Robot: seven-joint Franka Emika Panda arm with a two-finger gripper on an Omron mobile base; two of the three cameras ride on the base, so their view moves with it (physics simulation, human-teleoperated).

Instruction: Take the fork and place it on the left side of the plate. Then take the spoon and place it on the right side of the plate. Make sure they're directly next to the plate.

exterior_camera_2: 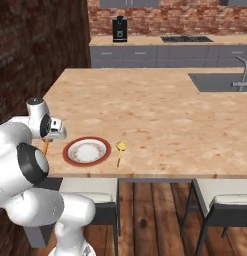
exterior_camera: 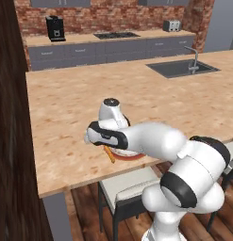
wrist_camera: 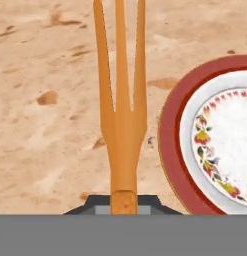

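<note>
My gripper is shut on the handle of the orange-gold fork, whose tines point away from the hand, low over the wooden counter. The red-rimmed plate lies just to the right of the fork, a narrow strip of counter between them. From the right base view, the gripper hangs at the plate's left side with the fork under it, and the yellow-gold spoon lies on the counter right of the plate. In the left base view, the fork pokes out below the hand, and the arm hides most of the plate.
The plate sits near the counter's front edge, with chairs tucked below it. A sink with a faucet is set in the far right of the counter. A dark wall stands close on the left.
</note>
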